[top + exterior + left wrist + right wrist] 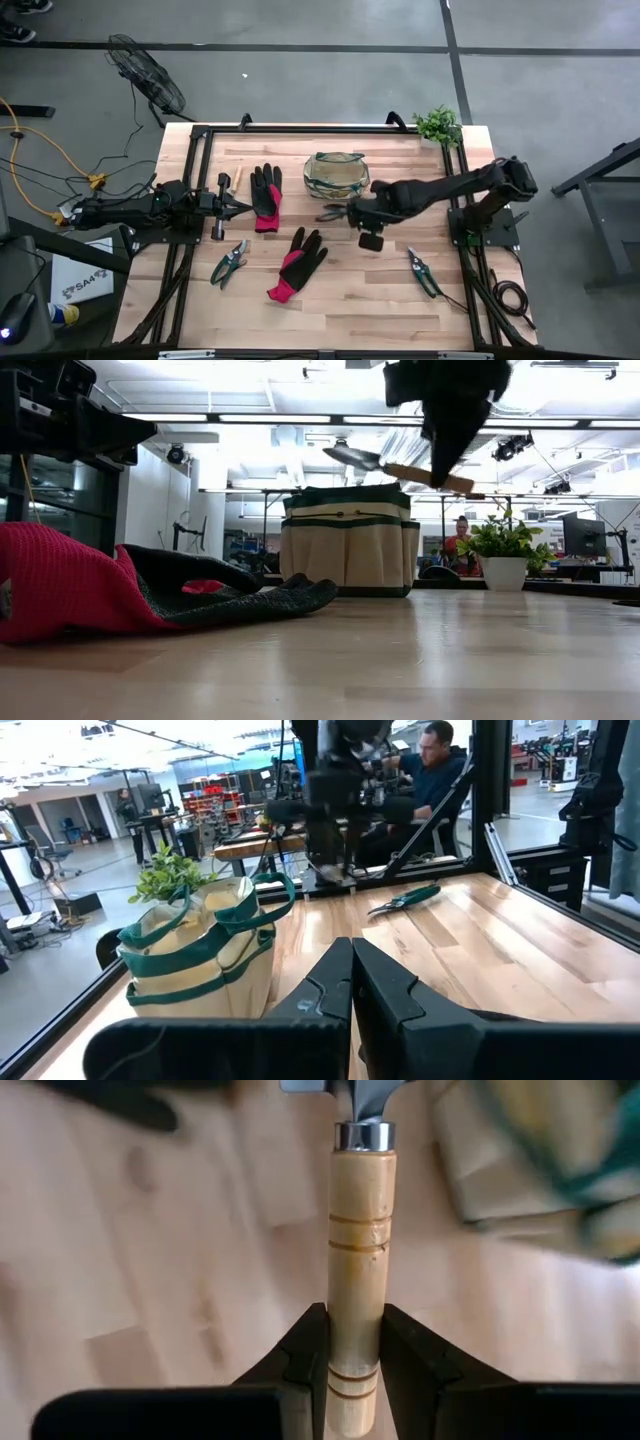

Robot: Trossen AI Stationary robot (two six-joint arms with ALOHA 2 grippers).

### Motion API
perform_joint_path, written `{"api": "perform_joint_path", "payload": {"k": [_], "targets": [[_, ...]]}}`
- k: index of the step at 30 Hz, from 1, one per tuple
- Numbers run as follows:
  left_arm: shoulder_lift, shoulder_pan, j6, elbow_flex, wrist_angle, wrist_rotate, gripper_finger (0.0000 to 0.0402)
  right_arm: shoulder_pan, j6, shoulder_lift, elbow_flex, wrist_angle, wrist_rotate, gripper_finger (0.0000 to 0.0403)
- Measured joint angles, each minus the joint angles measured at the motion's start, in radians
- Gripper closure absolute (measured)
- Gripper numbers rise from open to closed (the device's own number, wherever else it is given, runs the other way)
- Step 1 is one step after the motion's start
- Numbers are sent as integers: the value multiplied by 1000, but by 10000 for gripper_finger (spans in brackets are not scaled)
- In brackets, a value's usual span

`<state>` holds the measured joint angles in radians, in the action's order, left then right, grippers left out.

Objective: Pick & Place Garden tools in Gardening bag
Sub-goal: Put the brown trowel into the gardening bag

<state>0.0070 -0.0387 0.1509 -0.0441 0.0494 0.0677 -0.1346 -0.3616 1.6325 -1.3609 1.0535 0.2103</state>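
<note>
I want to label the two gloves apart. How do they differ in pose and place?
The glove nearer the left pincer lies straight, fingers toward the table's far edge, red cuff nearer. The other glove lies tilted, closer to the near edge, between two pruners. Both are black with red cuffs, flat on the table.

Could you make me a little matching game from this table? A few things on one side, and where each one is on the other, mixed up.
Things:
1. wooden-handled trowel
2. gardening bag
3. potted plant
4. green-handled pruners

Places:
A. at the table's far right corner
B. lying on the wood near the right arm's base
C. lifted off the table, clamped in the right gripper
D. standing at the middle of the table's far side

Pairs: 1-C, 2-D, 3-A, 4-B
</note>
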Motion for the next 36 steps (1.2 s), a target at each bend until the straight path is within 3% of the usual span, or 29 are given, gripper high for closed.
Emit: {"api": "perform_joint_path", "payload": {"k": [10, 26, 36], "targets": [[0, 0, 0, 0, 0, 0, 400, 136, 276, 12, -121, 10, 329, 342], [0, 0, 0, 0, 0, 0, 400, 272, 681, 154, -121, -121, 394, 342], [0, 0, 0, 0, 0, 0, 400, 289, 774, 161, -121, -154, 446, 312]]}}
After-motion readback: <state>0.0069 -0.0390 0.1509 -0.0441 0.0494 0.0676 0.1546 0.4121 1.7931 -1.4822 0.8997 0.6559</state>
